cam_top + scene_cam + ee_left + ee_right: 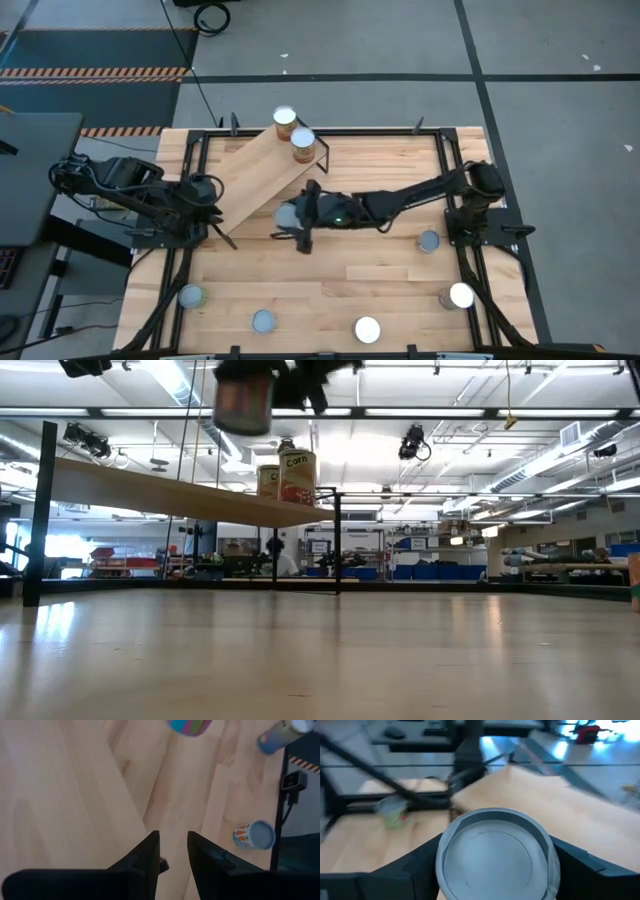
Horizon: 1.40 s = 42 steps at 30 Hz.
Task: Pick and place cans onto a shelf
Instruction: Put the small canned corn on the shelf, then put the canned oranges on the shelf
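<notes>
My right gripper (298, 217) reaches from the table's right side to its middle and is shut on a can (495, 851) with a shiny silver top. The can hangs high over the table in the low view (243, 400), by the near end of the light-wood shelf (262, 172). Two more cans (285, 118) (303, 145) stand upright on the shelf's far end. At the table's left, my left gripper (173, 851) hovers narrowly open over bare wood, touching nothing. My right gripper pinches the can's round side wall (550, 870) between its two fingers (415, 865), one on each side, just under the top rim. The fingers come in roughly level from the table's right. The can is upright, top up, and lifted clear of the table.
Several loose cans stand on the table: one near the right arm's base (428, 241), one at the near right (460, 296), and three along the near edge (367, 329) (264, 321) (190, 296). Black rails (452, 170) frame the tabletop. The shelf's black bracket legs (337, 540) stand at the far side.
</notes>
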{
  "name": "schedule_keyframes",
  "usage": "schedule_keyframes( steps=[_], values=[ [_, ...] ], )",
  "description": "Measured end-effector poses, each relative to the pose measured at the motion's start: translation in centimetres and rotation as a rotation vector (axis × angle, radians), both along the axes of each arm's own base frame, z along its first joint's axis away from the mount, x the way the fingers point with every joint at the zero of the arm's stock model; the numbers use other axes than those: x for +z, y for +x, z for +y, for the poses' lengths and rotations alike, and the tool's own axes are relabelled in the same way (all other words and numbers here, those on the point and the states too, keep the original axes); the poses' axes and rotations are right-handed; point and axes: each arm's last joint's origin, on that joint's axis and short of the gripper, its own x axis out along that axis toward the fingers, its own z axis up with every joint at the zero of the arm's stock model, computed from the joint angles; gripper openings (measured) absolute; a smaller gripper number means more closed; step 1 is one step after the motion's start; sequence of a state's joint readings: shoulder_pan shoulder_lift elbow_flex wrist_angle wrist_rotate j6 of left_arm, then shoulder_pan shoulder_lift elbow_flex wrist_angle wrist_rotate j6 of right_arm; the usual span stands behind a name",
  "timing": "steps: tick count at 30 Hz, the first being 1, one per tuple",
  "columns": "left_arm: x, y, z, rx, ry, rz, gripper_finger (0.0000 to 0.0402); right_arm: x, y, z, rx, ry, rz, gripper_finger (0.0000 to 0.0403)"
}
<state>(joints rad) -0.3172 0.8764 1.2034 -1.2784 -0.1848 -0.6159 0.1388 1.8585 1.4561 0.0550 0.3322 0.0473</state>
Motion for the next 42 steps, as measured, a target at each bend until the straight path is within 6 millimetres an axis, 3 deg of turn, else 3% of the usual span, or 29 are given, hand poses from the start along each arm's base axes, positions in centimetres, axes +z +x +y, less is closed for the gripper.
schedule_keyframes(
  steps=[5, 7, 15, 18, 22, 33, 39, 42],
  values=[
    [0.3, 0.1, -0.1, -0.007, -0.022, -0.032, 0.0105, 2.3, 3.9, -1.2, -0.148, -0.033, -0.035, 0.0294],
    [1.1, 0.0, -0.1, -0.021, -0.048, -0.056, 0.0105, 2.3, 5.1, -2.0, -0.217, -0.038, -0.041, 0.0295],
    [5.2, -1.4, 0.2, -0.064, -0.104, -0.201, 0.0105, -0.5, 8.5, -6.4, -0.390, -0.004, -0.046, 0.0298],
    [6.5, -1.9, 0.4, -0.083, -0.102, -0.252, 0.0105, -1.9, 8.9, -7.6, -0.417, -0.010, -0.011, 0.0304],
    [7.5, -2.4, 0.6, -0.092, -0.104, -0.290, 0.0105, -1.7, 8.7, -8.0, -0.424, -0.013, 0.002, 0.0314],
    [7.6, -2.5, 0.6, -0.124, -0.073, -0.295, 0.0105, -2.2, 8.5, -10.3, -0.416, 0.048, 0.034, 0.0358],
    [7.5, -2.7, 0.6, -0.146, -0.090, -0.278, 0.0105, -1.4, 8.4, -10.4, -0.384, 0.026, 0.026, 0.0378],
    [7.4, -2.9, 0.6, -0.162, -0.086, -0.263, 0.0105, 0.7, 8.6, -9.7, -0.364, -0.016, -0.020, 0.0378]
  ],
)
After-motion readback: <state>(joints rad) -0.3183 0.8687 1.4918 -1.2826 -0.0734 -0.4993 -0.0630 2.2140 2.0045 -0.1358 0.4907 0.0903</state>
